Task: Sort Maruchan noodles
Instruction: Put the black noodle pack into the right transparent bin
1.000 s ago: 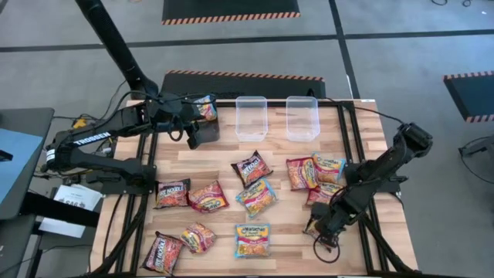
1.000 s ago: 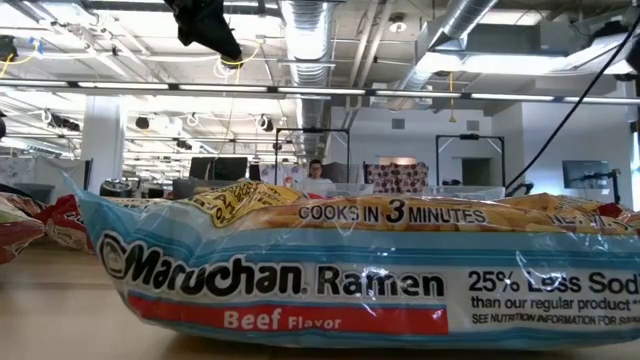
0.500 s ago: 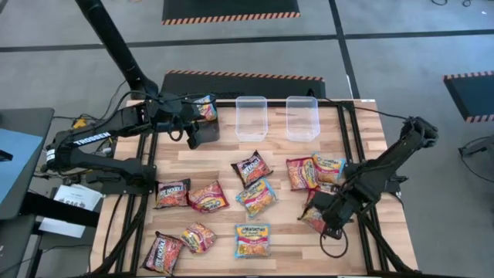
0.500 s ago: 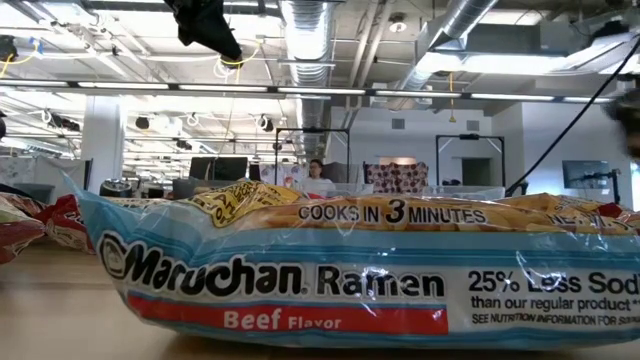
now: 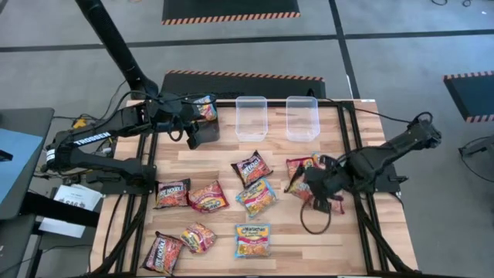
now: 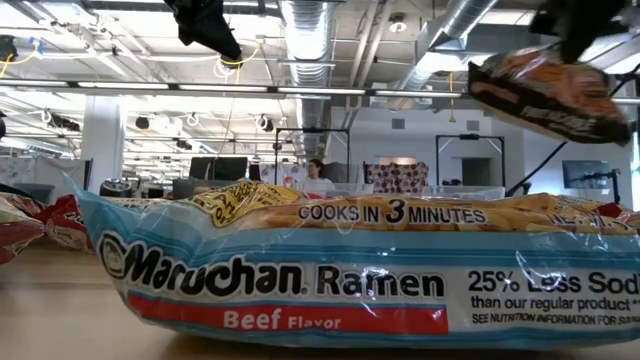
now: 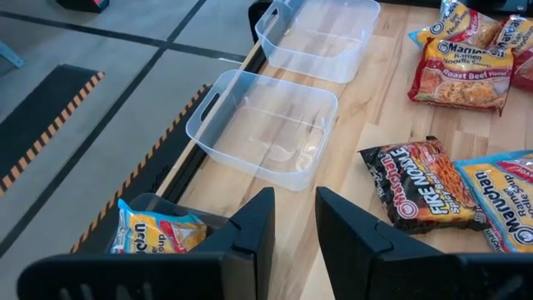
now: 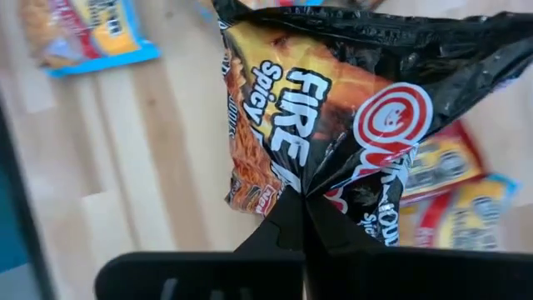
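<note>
High view: the right pincer (image 5: 318, 185) sits right of centre above the tabletop (image 5: 224, 158), clamped on a black/red packet (image 5: 323, 202) that hangs beside the red/orange and blue packets (image 5: 302, 171) lying there. The left pincer (image 5: 202, 123) hovers at the upper left of the tabletop over a black bin (image 5: 202, 133), where one packet (image 5: 206, 108) already lies. Two clear bins (image 5: 251, 117) stand side by side at the top centre, both bare inside. More packets are scattered across the middle and lower left of the frame, among them a blue one (image 5: 252, 239) at the bottom centre.

Low view: a light blue Maruchan beef packet (image 6: 350, 270) fills the foreground. At the upper right the black/red packet (image 6: 550, 90) hangs in the air, well clear of the wood.

Left wrist view: the left pincer (image 7: 294, 218) has its fingers apart with nothing between them; the two clear bins (image 7: 266, 129) lie ahead, and a packet (image 7: 158, 229) shows in the black bin.

Right wrist view: the right pincer (image 8: 301, 218) pinches the crumpled edge of the black/red Fire Spicy packet (image 8: 333, 125), fingers closed tight on it.
</note>
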### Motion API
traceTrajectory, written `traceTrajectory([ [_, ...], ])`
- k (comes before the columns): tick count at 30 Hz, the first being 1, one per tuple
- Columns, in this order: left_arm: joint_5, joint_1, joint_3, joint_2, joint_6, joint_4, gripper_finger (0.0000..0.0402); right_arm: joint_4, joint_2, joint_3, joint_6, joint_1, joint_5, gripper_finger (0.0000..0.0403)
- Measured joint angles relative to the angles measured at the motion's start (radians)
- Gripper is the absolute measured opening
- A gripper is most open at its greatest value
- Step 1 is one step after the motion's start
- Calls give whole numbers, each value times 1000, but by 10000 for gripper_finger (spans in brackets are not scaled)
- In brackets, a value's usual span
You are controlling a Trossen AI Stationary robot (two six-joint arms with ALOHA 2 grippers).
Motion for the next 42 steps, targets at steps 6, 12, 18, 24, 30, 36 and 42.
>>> traceTrajectory([
  [6,0,0,0,0,-2,0,78,-22,0,18,-181,-147,12,3],
  [12,0,0,0,0,-2,0,78,-23,0,34,-386,-304,18,3],
  [18,0,0,0,0,-2,0,78,-19,0,36,-577,-472,67,3],
  [24,0,0,0,0,-2,0,78,7,0,36,-721,-623,151,3],
  [30,0,0,0,0,-2,0,78,67,0,36,-866,-770,212,3],
  [36,0,0,0,0,-2,0,78,154,0,36,-1029,-910,261,3],
  [42,0,0,0,0,-1,0,78,291,21,36,-1167,-1043,260,3],
])
